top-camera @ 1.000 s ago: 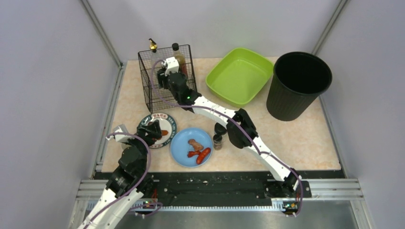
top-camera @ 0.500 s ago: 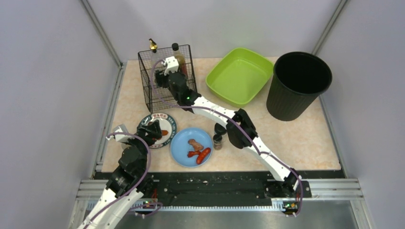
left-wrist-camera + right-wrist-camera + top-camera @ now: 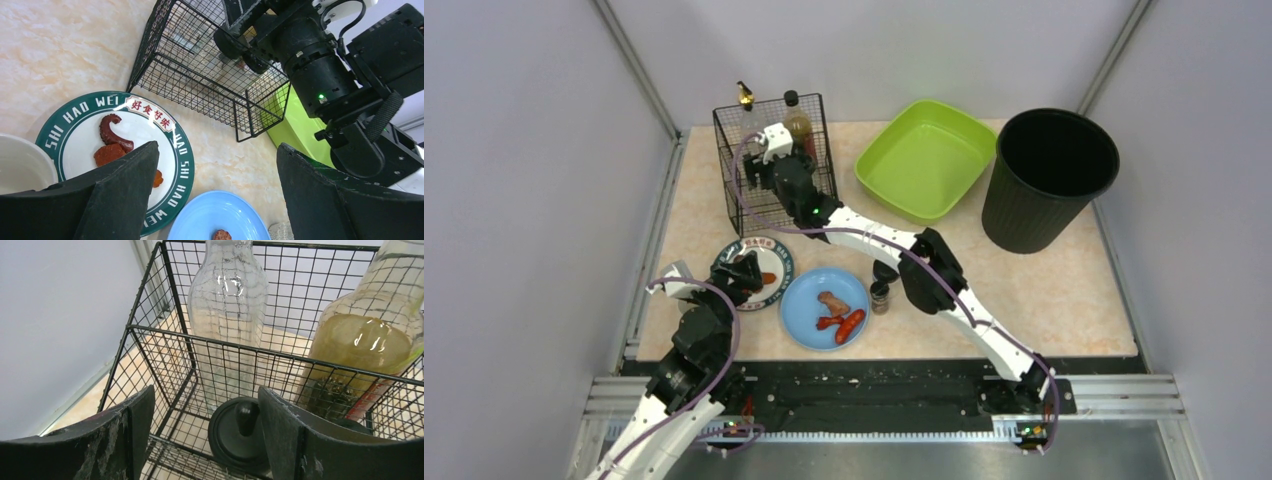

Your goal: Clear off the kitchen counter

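Gaping wide, the right pincer (image 3: 205, 390) faces a clear bottle (image 3: 227, 305), its top cropped.

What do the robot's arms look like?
Both the left arm and right arm have white tubes, chunky black joints and looping purple cables. A green light glows on the right one. The right tool has black, scuffed fingers.

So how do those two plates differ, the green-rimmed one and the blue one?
The green-rimmed plate is white inside with lettering round its rim; the blue plate is plain blue. The green-rimmed plate sits partly under the left gripper; the blue plate lies uncovered. Both are round, lie flat on the kitchen counter and hold reddish food pieces.
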You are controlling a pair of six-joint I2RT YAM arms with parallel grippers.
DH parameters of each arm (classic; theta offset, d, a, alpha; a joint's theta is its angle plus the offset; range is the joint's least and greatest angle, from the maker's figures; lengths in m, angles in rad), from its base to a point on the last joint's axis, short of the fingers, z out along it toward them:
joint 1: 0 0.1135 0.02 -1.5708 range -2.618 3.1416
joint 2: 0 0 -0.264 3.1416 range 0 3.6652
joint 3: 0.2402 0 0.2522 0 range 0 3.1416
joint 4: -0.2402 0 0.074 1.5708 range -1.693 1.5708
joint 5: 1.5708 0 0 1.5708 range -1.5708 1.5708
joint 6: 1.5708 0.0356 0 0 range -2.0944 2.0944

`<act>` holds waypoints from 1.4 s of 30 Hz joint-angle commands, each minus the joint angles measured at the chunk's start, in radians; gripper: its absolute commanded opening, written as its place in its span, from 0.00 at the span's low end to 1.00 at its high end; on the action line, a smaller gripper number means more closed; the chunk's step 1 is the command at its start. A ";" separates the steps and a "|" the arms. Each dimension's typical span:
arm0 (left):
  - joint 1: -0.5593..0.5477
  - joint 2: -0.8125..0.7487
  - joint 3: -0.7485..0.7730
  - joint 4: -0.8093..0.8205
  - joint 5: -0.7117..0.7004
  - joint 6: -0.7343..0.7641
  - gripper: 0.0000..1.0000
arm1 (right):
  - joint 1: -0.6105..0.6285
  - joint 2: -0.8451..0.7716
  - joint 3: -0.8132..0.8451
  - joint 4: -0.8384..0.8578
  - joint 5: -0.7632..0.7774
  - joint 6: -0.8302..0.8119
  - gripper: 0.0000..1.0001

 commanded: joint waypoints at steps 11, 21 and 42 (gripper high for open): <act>-0.003 0.009 0.000 0.034 -0.026 0.022 0.91 | 0.051 -0.504 -0.428 0.186 0.011 -0.053 0.75; -0.003 0.011 0.002 0.032 -0.037 0.025 0.91 | 0.051 -0.774 -0.654 0.001 0.032 -0.040 0.76; -0.003 0.032 -0.004 0.052 -0.019 0.029 0.99 | 0.051 -1.240 -1.222 -0.357 0.192 0.070 0.77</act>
